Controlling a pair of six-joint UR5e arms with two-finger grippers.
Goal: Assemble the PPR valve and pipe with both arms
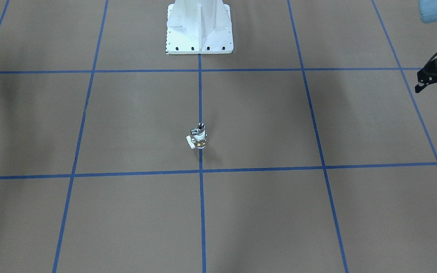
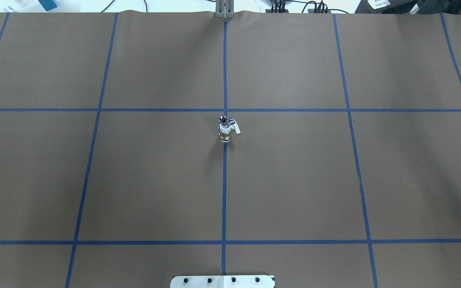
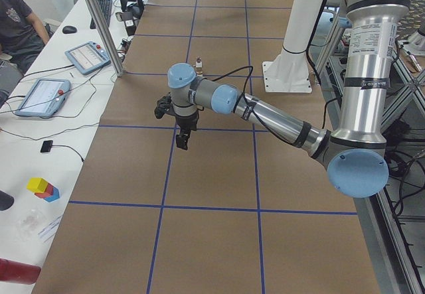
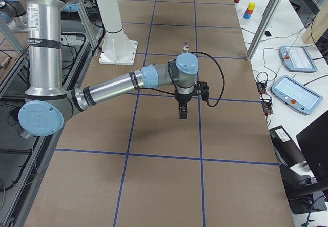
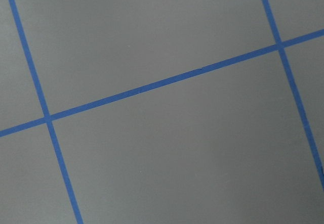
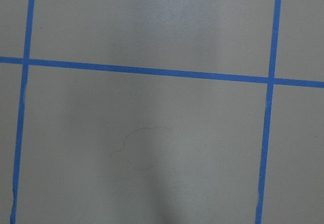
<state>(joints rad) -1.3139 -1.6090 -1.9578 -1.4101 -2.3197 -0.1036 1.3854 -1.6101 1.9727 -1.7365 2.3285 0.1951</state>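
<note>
The PPR valve point(image 1: 199, 141), white with a brass middle and a white side tab, stands upright on the centre blue line of the brown table. The silvery pipe point(image 1: 200, 128) sits on top of it, joined to it. Both show in the overhead view, the valve point(image 2: 225, 135) below the pipe point(image 2: 223, 119). My left gripper point(image 1: 436, 91) hangs above the table far off at the view's right edge, fingers apart and empty. My right gripper point(image 4: 182, 111) shows best in the exterior right view, above the table and away from the valve. I cannot tell whether it is open or shut.
The white bolted pedestal point(image 1: 199, 30) stands at the robot side of the table. An aluminium post point(image 3: 99, 25) and teach pendants point(image 3: 86, 56) are on the operators' side, where a person point(image 3: 16, 22) sits. Coloured blocks point(image 3: 43, 189) lie on the white bench.
</note>
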